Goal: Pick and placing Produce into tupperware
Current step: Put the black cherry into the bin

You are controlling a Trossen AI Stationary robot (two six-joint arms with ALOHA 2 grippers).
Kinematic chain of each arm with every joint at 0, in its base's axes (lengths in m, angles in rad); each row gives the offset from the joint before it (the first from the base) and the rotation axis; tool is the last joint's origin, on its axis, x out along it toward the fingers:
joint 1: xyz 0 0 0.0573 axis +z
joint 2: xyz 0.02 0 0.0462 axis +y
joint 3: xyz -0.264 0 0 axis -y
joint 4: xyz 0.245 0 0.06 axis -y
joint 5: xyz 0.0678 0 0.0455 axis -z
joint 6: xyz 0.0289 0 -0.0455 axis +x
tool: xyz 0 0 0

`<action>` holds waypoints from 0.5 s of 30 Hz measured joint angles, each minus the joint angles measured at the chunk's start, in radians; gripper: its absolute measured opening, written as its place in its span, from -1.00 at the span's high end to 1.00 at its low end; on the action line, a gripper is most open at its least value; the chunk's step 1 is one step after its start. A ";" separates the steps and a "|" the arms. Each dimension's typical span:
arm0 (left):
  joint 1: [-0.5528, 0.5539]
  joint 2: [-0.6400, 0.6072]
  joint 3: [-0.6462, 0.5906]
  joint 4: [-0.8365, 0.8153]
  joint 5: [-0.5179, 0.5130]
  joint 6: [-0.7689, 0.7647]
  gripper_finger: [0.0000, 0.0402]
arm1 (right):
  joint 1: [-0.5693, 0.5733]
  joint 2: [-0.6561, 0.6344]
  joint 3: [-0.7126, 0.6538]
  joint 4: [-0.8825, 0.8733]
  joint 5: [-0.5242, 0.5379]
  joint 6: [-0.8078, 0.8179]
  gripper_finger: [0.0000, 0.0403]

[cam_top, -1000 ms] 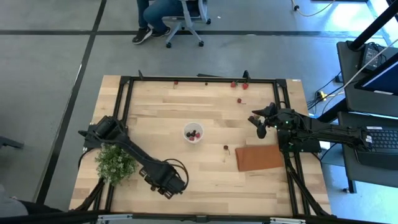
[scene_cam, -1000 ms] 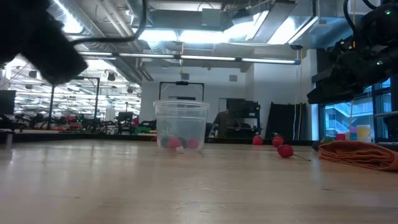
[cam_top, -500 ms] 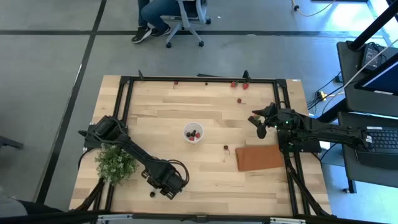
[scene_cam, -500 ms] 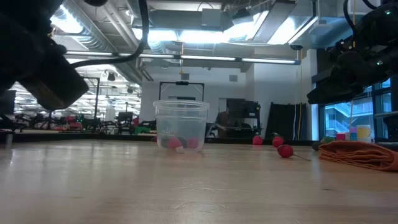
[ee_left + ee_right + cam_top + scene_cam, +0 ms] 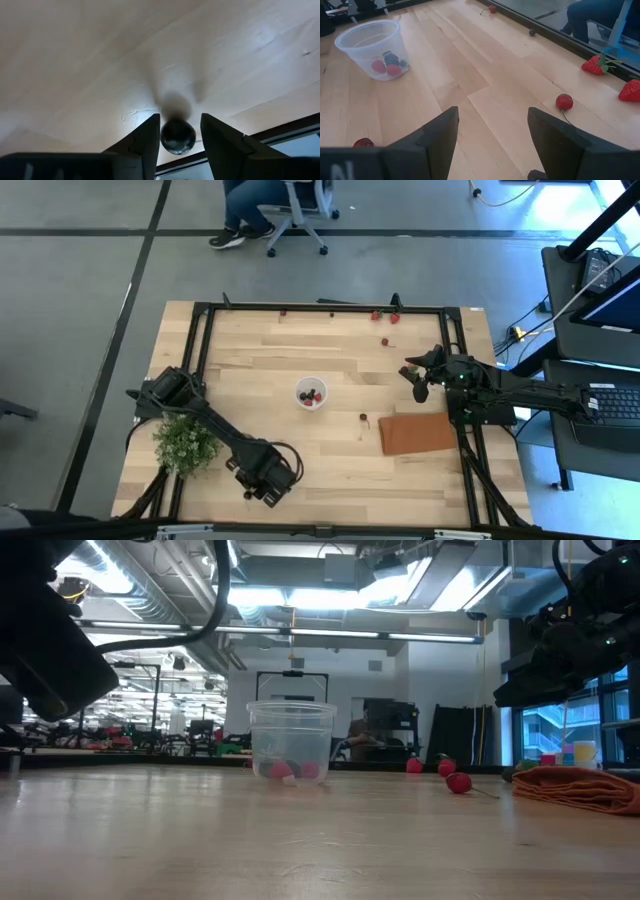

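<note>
The translucent cup [image 5: 311, 393] stands upright mid-table with a few red and dark berries inside; it also shows in the low view [image 5: 291, 740] and the right wrist view [image 5: 370, 47]. My left gripper [image 5: 258, 486] is near the table's near edge, its fingers close on either side of a dark round berry [image 5: 178, 136]. My right gripper [image 5: 420, 375] is open and empty above the table's right part. Loose red pieces lie by the far edge [image 5: 385, 316], [image 5: 564, 101], and one lies near the mat [image 5: 364, 418]. My left gripper has the dark berry's two sides [image 5: 165, 137] between its two fingertips, pointing down at the table from above. The fingers' ends are around it, not closed on it. The berry rests on the wood.
A reddish-brown mat [image 5: 420, 434] lies at the right near my right arm. A leafy green bush [image 5: 185, 442] stands at the left beside my left arm. A black frame [image 5: 320, 307] runs round the table. A seated person [image 5: 270, 200] is beyond the far edge.
My left gripper has gone toward the table's near edge, down over the dark berry lying there. My right gripper has kept still.
</note>
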 joint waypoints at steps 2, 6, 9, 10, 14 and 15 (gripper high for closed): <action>0.000 0.000 0.000 0.010 -0.004 -0.003 0.33 | 0.000 0.000 0.000 0.000 0.000 0.000 -0.19; -0.001 0.000 0.000 0.027 -0.013 -0.004 0.33 | 0.000 0.000 0.000 0.000 0.000 0.000 -0.19; -0.001 0.000 0.000 0.030 -0.023 0.001 0.33 | 0.000 0.000 0.000 0.000 0.000 0.000 -0.19; -0.001 0.000 0.000 0.030 -0.025 0.002 0.33 | 0.000 0.000 0.000 0.000 0.000 0.000 -0.19; -0.001 0.000 0.000 0.033 -0.050 0.004 0.34 | 0.000 0.000 0.000 0.000 0.000 0.000 -0.19; -0.001 0.000 0.000 0.032 -0.052 0.004 0.34 | 0.000 0.000 0.000 0.000 0.000 0.000 -0.19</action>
